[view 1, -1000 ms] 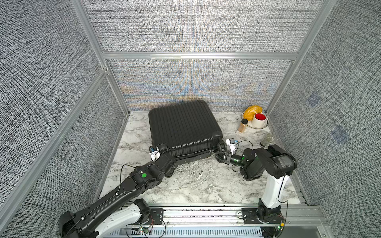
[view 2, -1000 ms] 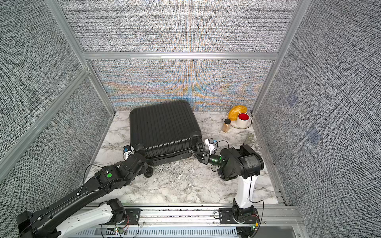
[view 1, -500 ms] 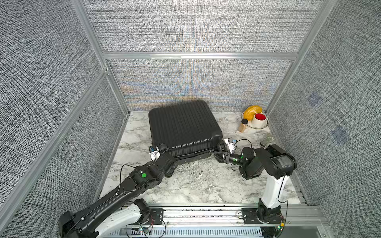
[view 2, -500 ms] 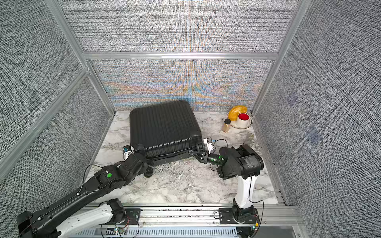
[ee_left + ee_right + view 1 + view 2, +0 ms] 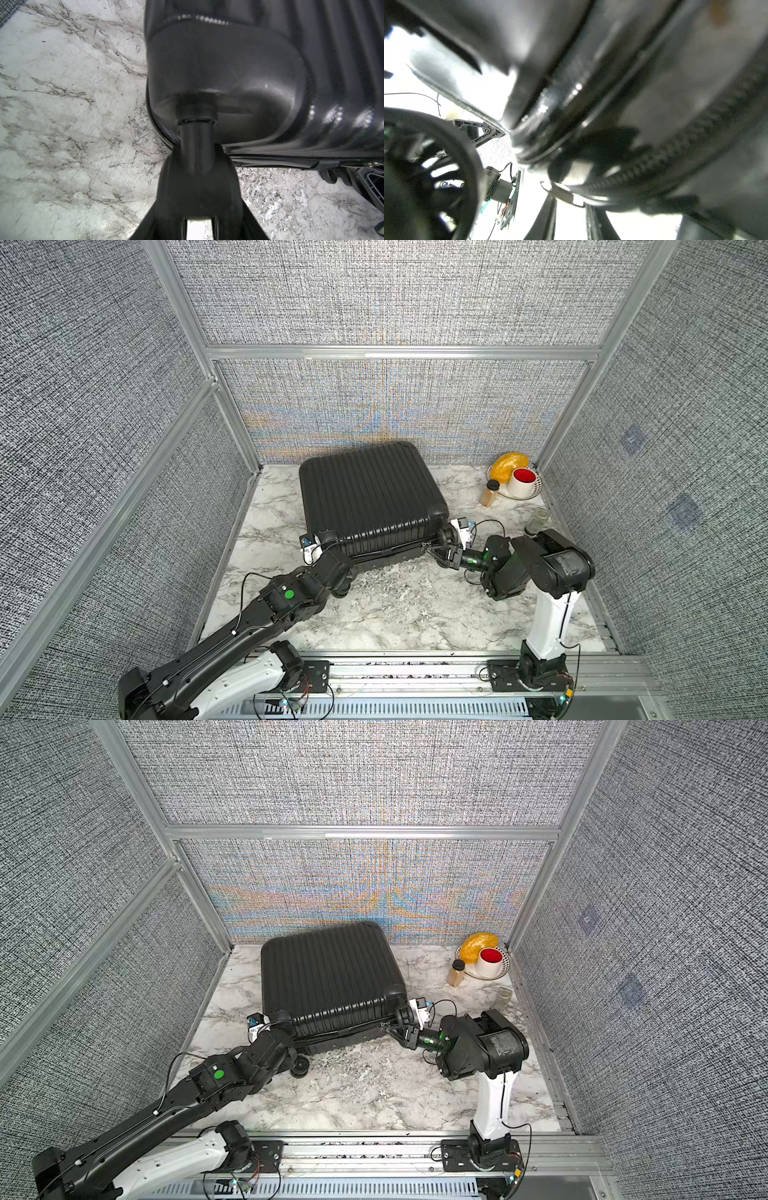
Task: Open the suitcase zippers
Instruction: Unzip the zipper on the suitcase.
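The black ribbed suitcase (image 5: 370, 493) (image 5: 328, 973) lies flat at the back of the marble table. Its zippers run as a thin track (image 5: 386, 551) along the near side seam, and the teeth (image 5: 643, 164) show blurred in the right wrist view. My left gripper (image 5: 328, 540) (image 5: 197, 207) is at the near left corner, shut on a double wheel (image 5: 197, 187) under its stem. My right gripper (image 5: 428, 549) (image 5: 570, 207) is at the near right corner. Its fingers stand a little apart, with a small metal pull (image 5: 564, 194) lying across their tips. Whether they touch it is unclear.
A plate (image 5: 534, 493) with a yellow item and a red-lined white cup stands in the back right corner. A small brown bottle (image 5: 489, 493) and a clear jar (image 5: 538, 520) are beside it. Grey walls close three sides, and the right arm's elbow is near the jar.
My right gripper has edged in toward the case's near right corner and its fingers have narrowed. The left arm and the suitcase have not moved.
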{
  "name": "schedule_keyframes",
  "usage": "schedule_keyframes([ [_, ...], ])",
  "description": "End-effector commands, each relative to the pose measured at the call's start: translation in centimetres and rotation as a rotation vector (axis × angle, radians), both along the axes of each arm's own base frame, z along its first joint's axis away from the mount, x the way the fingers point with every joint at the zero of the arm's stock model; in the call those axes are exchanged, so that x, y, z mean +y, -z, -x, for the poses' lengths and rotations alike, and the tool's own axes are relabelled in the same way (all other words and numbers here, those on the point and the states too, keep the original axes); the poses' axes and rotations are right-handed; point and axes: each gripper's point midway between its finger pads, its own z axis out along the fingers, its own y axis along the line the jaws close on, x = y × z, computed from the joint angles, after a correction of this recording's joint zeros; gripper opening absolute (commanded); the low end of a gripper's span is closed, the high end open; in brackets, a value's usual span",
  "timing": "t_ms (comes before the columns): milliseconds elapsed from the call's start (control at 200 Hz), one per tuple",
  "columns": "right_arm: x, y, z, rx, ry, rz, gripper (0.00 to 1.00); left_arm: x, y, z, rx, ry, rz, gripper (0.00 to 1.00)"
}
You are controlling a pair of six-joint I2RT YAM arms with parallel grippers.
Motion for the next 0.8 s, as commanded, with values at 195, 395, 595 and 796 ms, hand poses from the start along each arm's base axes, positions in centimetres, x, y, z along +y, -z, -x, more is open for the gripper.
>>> schedule_keyframes([
  [195, -0.2, -0.8, -0.5, -0.041, 0.031, -0.009, 0.15, 0.6, 0.6, 0.5, 0.018, -0.001, -0.018, 0.23],
  [395, -0.6, -0.9, -0.2, -0.053, 0.056, 0.021, 0.05, 1.5, 1.2, 0.8, 0.041, -0.026, -0.056, 0.17],
  [595, -1.6, -0.3, 0.0, -0.057, 0.112, 0.092, 0.00, 2.5, 1.9, 0.9, 0.070, -0.054, -0.093, 0.13],
  [796, -3.2, 0.0, -0.8, -0.048, 0.186, 0.137, 0.00, 3.8, 2.5, 1.2, 0.099, -0.082, -0.118, 0.10],
])
